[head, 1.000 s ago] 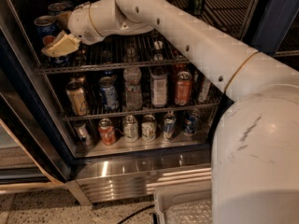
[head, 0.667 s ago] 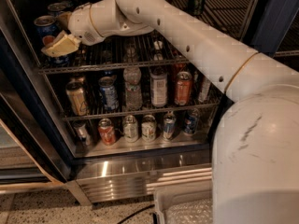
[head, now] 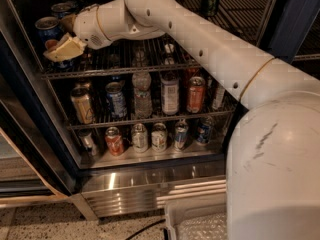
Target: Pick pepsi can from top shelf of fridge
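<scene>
Since I cannot tell whether the white arm's tan-tipped gripper (head: 62, 48) has closed on the blue silver-lidded pepsi can (head: 48, 28) at the left front of the chrome wire top shelf (head: 120, 68), withdrawing could topple it against the silver-lidded cans behind (head: 61, 8).

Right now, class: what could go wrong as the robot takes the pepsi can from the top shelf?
1. The gripper sits at the top shelf's left front, by the pepsi can; a slip might drop the can off the edge.
2. More cans stand close behind it; the arm could knock them.
</scene>
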Tool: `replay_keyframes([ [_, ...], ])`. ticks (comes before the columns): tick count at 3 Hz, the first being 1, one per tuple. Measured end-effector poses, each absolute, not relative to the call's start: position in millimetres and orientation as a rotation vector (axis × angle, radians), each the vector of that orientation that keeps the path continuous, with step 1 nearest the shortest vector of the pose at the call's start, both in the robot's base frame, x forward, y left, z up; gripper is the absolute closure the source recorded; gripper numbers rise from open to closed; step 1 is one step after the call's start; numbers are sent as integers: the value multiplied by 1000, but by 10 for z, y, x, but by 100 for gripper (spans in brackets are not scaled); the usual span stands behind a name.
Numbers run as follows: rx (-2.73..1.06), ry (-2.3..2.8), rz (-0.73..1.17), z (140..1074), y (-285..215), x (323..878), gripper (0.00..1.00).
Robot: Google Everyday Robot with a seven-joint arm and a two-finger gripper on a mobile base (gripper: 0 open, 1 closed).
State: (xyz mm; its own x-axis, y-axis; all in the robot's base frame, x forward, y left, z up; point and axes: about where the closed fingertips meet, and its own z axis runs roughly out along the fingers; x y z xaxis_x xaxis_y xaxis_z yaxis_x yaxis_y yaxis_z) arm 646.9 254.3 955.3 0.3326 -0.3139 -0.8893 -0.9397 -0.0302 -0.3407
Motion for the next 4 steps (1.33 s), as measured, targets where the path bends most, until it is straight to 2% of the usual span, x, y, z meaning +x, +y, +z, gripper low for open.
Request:
replay_keyframes([
  [4, -1500, 1192, 864, 9493, 2549, 6609, 100],
])
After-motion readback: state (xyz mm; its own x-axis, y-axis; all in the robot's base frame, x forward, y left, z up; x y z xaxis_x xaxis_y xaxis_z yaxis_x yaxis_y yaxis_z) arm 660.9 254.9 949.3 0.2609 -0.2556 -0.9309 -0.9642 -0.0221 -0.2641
